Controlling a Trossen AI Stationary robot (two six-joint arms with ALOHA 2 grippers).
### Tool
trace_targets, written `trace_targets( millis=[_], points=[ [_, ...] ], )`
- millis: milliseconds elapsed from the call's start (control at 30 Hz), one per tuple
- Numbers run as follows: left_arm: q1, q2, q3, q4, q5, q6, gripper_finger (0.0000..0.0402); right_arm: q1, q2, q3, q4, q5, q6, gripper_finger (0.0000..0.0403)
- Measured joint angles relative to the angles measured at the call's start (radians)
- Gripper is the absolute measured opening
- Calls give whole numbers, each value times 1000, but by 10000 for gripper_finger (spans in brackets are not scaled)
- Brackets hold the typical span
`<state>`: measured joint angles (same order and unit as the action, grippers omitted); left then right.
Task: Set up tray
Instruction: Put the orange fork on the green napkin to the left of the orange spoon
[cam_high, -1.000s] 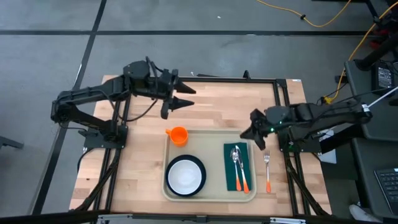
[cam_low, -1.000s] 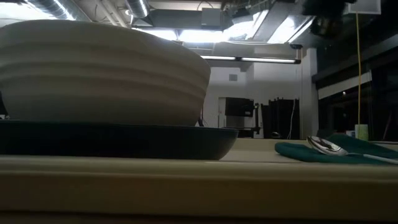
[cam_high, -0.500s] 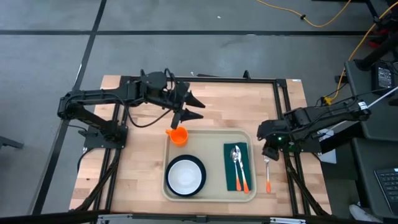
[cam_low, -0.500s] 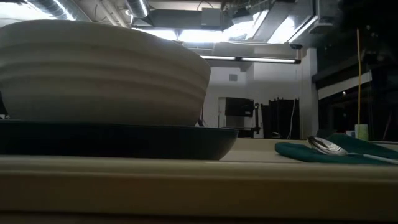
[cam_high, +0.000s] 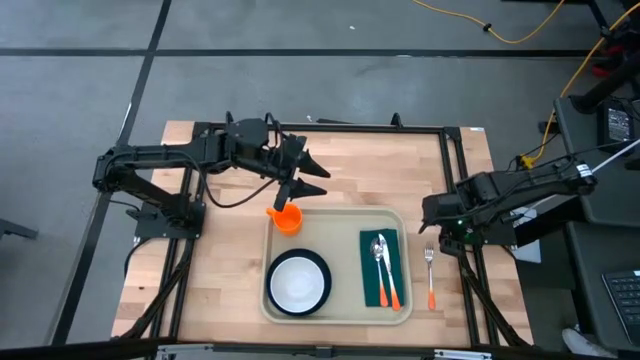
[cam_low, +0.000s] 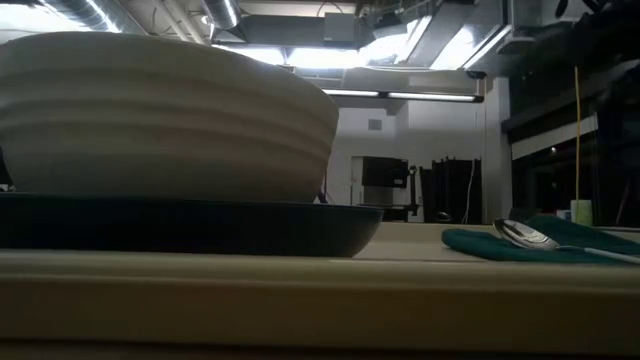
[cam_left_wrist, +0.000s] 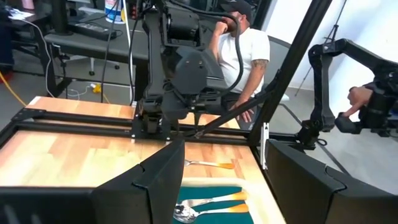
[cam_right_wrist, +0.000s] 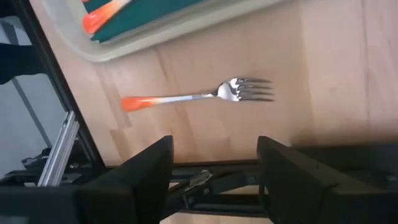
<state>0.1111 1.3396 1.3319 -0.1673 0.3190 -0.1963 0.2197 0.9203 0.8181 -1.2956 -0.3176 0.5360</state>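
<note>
My tray (cam_high: 338, 312) holding 1 plate (cam_high: 298, 284) with bowl, green napkin (cam_high: 385, 270) with spoon, orange cup (cam_high: 287, 217), fork (cam_high: 430, 273) outside on table, my right gripper (cam_high: 428, 228) wide and empty, my left gripper (cam_high: 312, 180) wide above cup.

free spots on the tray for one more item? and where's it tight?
On the tray: bare floor between the orange cup and green napkin, plus the strip between the plate and the napkin. Tight: the napkin's right side near the rim, with the fork just outside on the wood.
</note>
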Motion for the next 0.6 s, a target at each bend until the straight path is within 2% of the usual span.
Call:
trace_targets(
  millis=[233, 300, 467, 600],
  points=[
    [-16, 0, 0, 22, -1, -3, 216, -78, 0, -36, 6, 52, -118, 236],
    [-21, 0, 0, 22, -2, -4, 216, -103, 0, -75, 20, 23, -152, 236],
    [-33, 0, 0, 33, -3, -14, 216, -150, 2, -69, 49, 16, -230, 221],
    [-34, 0, 0, 38, -4, -34, 216, -175, 3, -77, 105, -42, -203, 208]
  ],
)
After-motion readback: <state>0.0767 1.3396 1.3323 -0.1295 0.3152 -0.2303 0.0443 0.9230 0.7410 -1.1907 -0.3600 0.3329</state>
